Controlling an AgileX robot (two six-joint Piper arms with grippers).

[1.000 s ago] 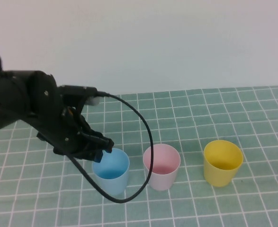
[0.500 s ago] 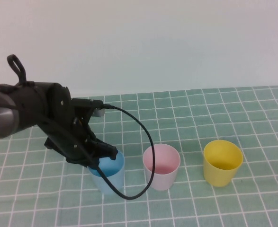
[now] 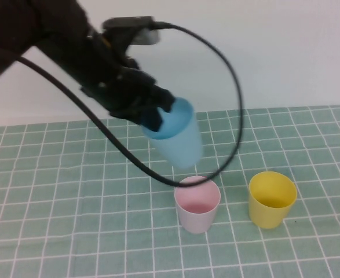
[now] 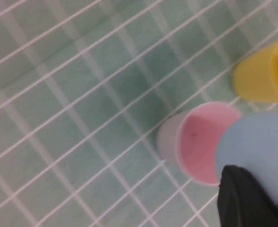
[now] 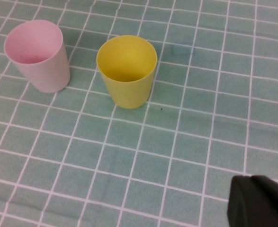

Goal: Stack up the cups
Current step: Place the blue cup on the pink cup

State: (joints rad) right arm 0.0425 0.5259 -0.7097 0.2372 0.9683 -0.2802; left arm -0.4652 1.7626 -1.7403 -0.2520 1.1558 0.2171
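My left gripper [image 3: 157, 113] is shut on the rim of the light blue cup [image 3: 175, 138] and holds it tilted in the air, above and a little behind the pale pink cup [image 3: 197, 202]. The pink cup stands upright on the mat, with the yellow cup [image 3: 272, 198] upright to its right. In the left wrist view the blue cup [image 4: 257, 146] hangs over the pink cup [image 4: 200, 146], with the yellow cup [image 4: 264, 71] beyond. My right gripper [image 5: 259, 201] is shut and empty, well away from the pink cup [image 5: 37, 54] and the yellow cup [image 5: 127, 71].
A green mat with a white grid [image 3: 59, 191] covers the table up to a white wall [image 3: 262, 52]. The left arm's black cable [image 3: 238, 98] loops out to the right and hangs down in front of the blue cup.
My left gripper has lifted the blue cup off the mat and carried it up and to the right, towards the pink cup. The pink and yellow cups have not moved.
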